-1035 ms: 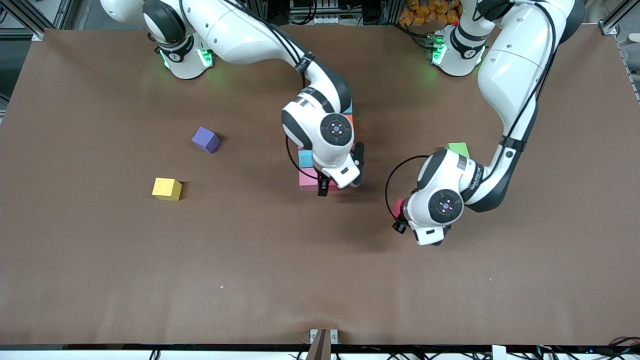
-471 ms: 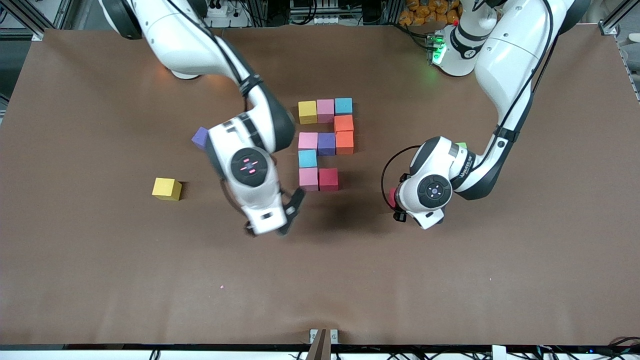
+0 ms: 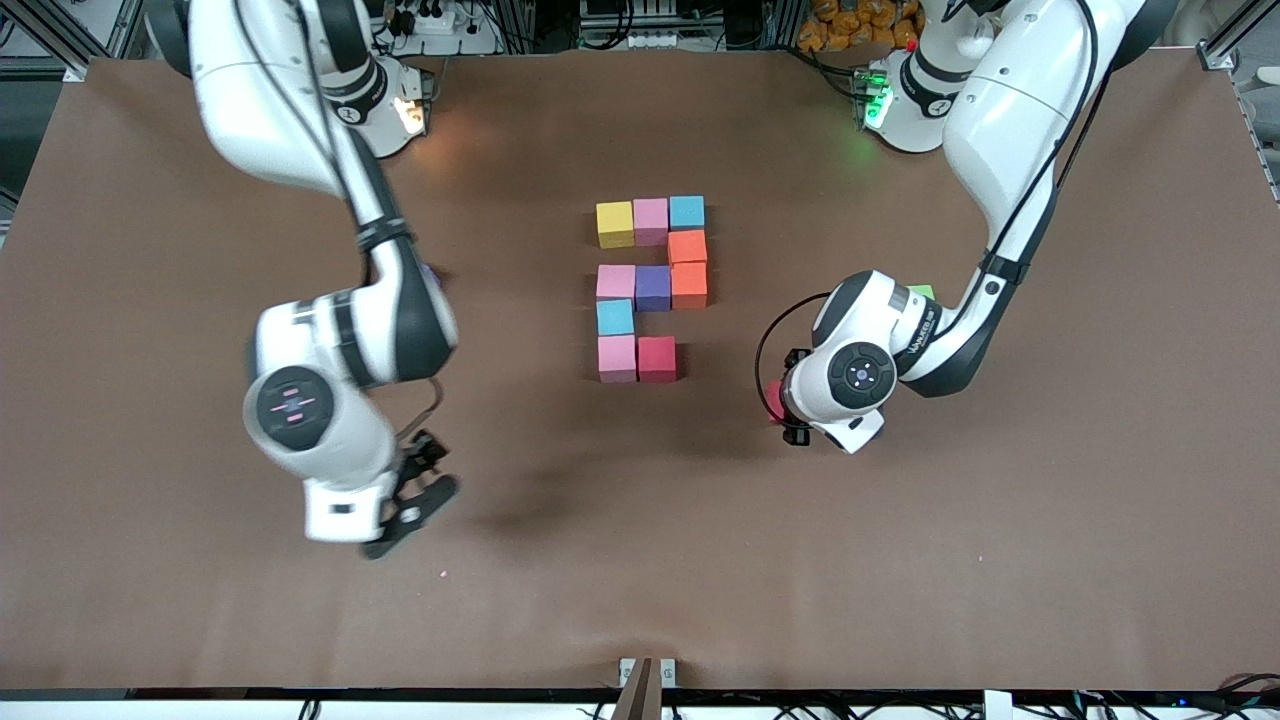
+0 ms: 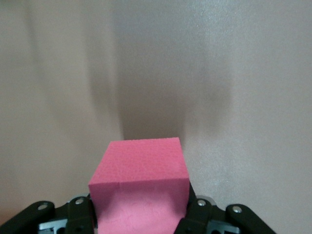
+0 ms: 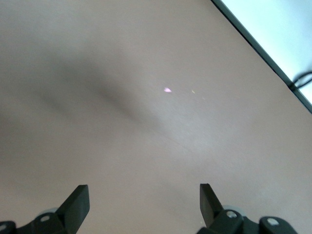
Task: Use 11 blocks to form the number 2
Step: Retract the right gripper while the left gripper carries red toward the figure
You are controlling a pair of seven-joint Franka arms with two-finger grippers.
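Note:
Ten blocks lie together mid-table: yellow point(image 3: 615, 224), pink point(image 3: 651, 220) and light blue point(image 3: 687, 212) in the row farthest from the camera, two orange point(image 3: 688, 265) beneath, then purple point(image 3: 653, 287), pink point(image 3: 616, 281), light blue point(image 3: 615, 317), pink point(image 3: 617, 358) and red point(image 3: 657, 358). My left gripper point(image 3: 784, 410) point(image 4: 139, 212) is shut on a red block point(image 3: 773, 398) point(image 4: 139, 165) over bare table, beside the group toward the left arm's end. My right gripper point(image 3: 418, 490) point(image 5: 142, 204) hangs open and empty over bare table toward the right arm's end.
A green cube point(image 3: 920, 292) peeks out from under the left arm's forearm. A tiny pink speck point(image 3: 443, 574) point(image 5: 167, 89) lies on the brown table point(image 3: 640, 560) near the right gripper. The right arm's elbow covers the table near its end.
The right arm has swung off the block group toward its own end of the table, uncovering the blocks. The left gripper with the red block has drifted slightly toward the group.

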